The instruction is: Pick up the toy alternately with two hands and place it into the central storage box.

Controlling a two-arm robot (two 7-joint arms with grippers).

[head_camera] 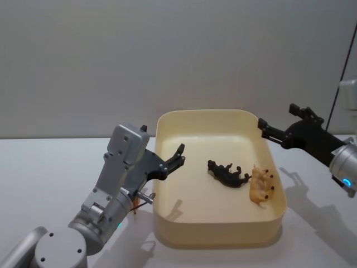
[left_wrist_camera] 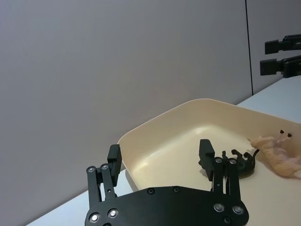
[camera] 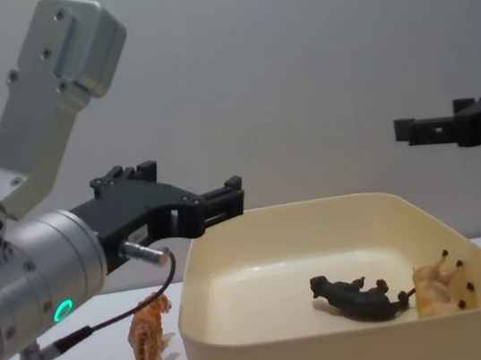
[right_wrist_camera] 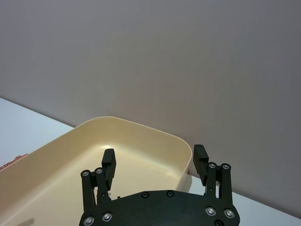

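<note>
Orange toy [camera: 152,336] (standing) below left gripper [camera: 230,201]

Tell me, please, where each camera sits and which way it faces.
Head view: high, looking down into the storage box; left gripper and right gripper, both open.
Chest view: low, looking across at the box's side; left arm, orange toy outside.
Left wrist view: past its own fingers at black toy and tan toy.
Right wrist view: past its own fingers at the box rim.
Shared: head and chest both show both boxed toys.
</note>
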